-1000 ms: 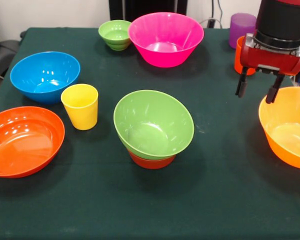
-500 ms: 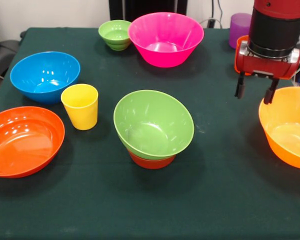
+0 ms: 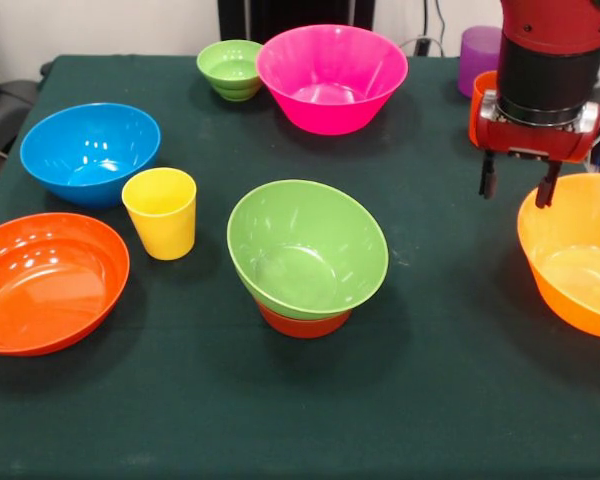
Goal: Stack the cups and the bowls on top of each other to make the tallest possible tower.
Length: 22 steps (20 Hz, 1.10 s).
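A dark green table fills nearly the whole frame. At the upper right, the red and black arm comes down, and its gripper hangs open with nothing between its two dark fingers, just above and left of the yellow-orange bowl's rim.

The pink bowl sits at top centre. The yellow-orange bowl lies at the right edge, partly cut off by the frame. The shallow orange bowl rests at the lower left, and the blue bowl stands above it at the left.

In the middle, the medium green bowl sits tilted on the small red-orange bowl, of which only the lower edge shows; that pair is the tower so far.

The small green bowl stands at the upper left of the pink bowl, touching it or nearly so. The yellow cup stands upright, just below and right of the blue bowl. The purple cup is at the top right, seemingly mouth down. The orange cup peeks out behind the arm, mostly hidden.
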Tool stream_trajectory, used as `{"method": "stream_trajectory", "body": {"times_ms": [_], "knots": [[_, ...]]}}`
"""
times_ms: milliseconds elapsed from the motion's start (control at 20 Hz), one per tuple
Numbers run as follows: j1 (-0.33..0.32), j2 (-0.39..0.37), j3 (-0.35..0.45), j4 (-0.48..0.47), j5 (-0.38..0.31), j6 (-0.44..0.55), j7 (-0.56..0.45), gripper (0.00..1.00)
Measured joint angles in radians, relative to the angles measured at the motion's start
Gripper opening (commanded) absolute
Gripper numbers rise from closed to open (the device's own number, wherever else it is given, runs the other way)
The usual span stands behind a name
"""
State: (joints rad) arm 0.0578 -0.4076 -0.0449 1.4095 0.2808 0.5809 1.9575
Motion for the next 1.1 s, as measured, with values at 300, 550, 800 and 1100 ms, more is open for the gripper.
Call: {"method": "stream_trajectory", "body": {"times_ms": [300, 550, 800, 1100], "knots": [[0.0, 0.0, 0.009, 0.0, 0.0, 0.0, 0.0, 1.0], [0.002, 0.003, 0.009, 0.0, 0.0, 0.0, 0.0, 1.0], [0.007, 0.012, 0.007, -0.005, 0.0, 0.0, 0.0, 1.0], [0.016, 0.052, 0.003, -0.039, 0.0, 0.0, 0.0, 1.0]]}}
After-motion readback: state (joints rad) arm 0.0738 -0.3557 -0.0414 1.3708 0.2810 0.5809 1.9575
